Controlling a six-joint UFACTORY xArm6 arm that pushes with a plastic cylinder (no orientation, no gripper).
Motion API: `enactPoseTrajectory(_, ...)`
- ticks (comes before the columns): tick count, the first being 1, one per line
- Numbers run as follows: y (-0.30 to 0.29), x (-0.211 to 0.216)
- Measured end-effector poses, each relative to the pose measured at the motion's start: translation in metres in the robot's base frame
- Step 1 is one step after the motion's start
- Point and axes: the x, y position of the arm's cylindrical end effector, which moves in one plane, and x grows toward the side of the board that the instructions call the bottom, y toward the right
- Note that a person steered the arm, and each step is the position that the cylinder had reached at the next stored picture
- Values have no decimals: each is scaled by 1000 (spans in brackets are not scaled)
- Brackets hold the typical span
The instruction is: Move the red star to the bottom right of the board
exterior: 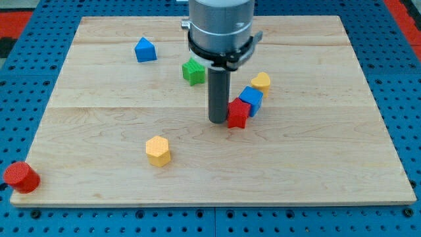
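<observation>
- Two red blocks: the red star (238,113) sat near the board's (316,164) middle, and a red cylinder (21,176) at the bottom-left corner.
- Two blue blocks: a blue cube (251,99) touching the star, and a blue block (145,50) at upper left.
- Two yellow blocks: a yellow heart (261,81) and a yellow hexagon (158,150).
- One green star (193,70).
- My tip (218,120) stood against the red star's left side; the rod carries no claw, so nothing was grasped.

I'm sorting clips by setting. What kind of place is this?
Likely a robotics lab bench: a wooden board lying on a blue perforated table, small coloured blocks such as the red star, and my tip just left of it.
</observation>
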Motion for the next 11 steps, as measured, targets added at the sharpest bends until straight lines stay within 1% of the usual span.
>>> enactPoseTrajectory(1, -32, -37)
enactPoseTrajectory(2, -11, -38)
enactPoseTrajectory(3, 45, 5)
enactPoseTrajectory(4, 77, 41)
enactPoseTrajectory(5, 109, 62)
enactPoseTrajectory(7, 177, 86)
enactPoseTrajectory(8, 193, 92)
enactPoseTrajectory(10, 205, 103)
enactPoseTrajectory(11, 202, 96)
